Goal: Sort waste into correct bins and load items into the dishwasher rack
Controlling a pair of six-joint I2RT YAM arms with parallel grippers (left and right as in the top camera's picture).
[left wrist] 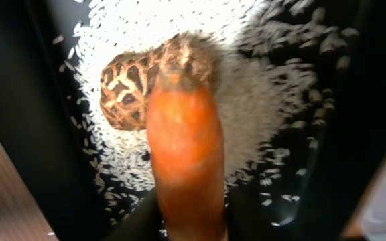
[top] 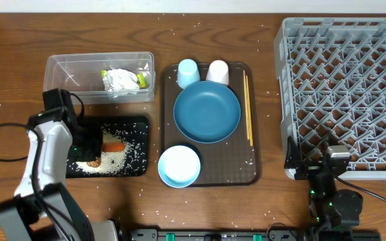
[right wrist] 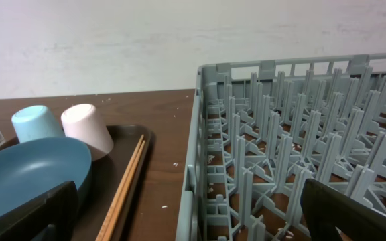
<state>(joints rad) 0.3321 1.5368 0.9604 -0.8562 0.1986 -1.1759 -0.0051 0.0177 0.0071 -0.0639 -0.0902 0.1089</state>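
My left gripper (top: 99,144) is over the shallow black tray (top: 139,124), opening around the small orange carrot (top: 115,145). In the left wrist view the carrot (left wrist: 185,147) fills the middle between my fingers (left wrist: 186,224), above the brown food lump (left wrist: 129,87) and a spread of white rice (left wrist: 260,100). The crumpled wrapper (top: 121,80) lies in the clear tub (top: 66,67). The dark-blue plate (top: 206,112), light-blue bowl (top: 179,166), light-blue cup (top: 187,72), white cup (top: 218,71) and chopsticks (top: 248,107) sit on the brown serving tray. My right gripper (top: 317,166) is open and empty at the front left corner of the grey rack (top: 344,94).
The brown serving tray (top: 236,171) lies between the bins and the rack. Rice grains are scattered over the wooden table. The right wrist view shows the rack wall (right wrist: 200,134), chopsticks (right wrist: 129,181), plate (right wrist: 25,174) and both cups (right wrist: 86,127).
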